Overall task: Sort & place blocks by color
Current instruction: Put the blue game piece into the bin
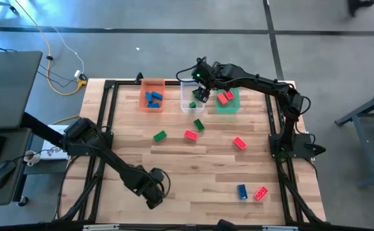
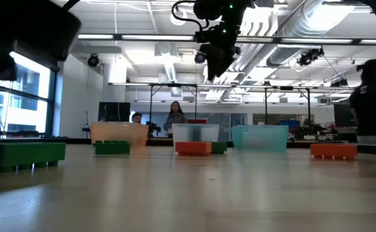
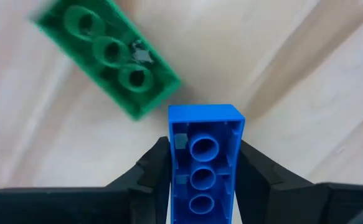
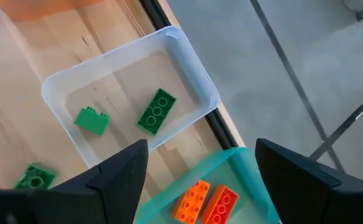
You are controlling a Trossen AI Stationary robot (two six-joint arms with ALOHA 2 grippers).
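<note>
from above, the left claw (image 1: 153, 192) is sitting low at the near edge of the wooden worktop (image 1: 193, 167), while the right claw (image 1: 201, 90) is hanging spread open over the clear bin (image 1: 190, 96). at table height, people are standing in the room behind. the left wrist camera alone is showing that claw clenching a blue block (image 3: 203, 163), a green block (image 3: 108, 55) lying just beside it.
</note>
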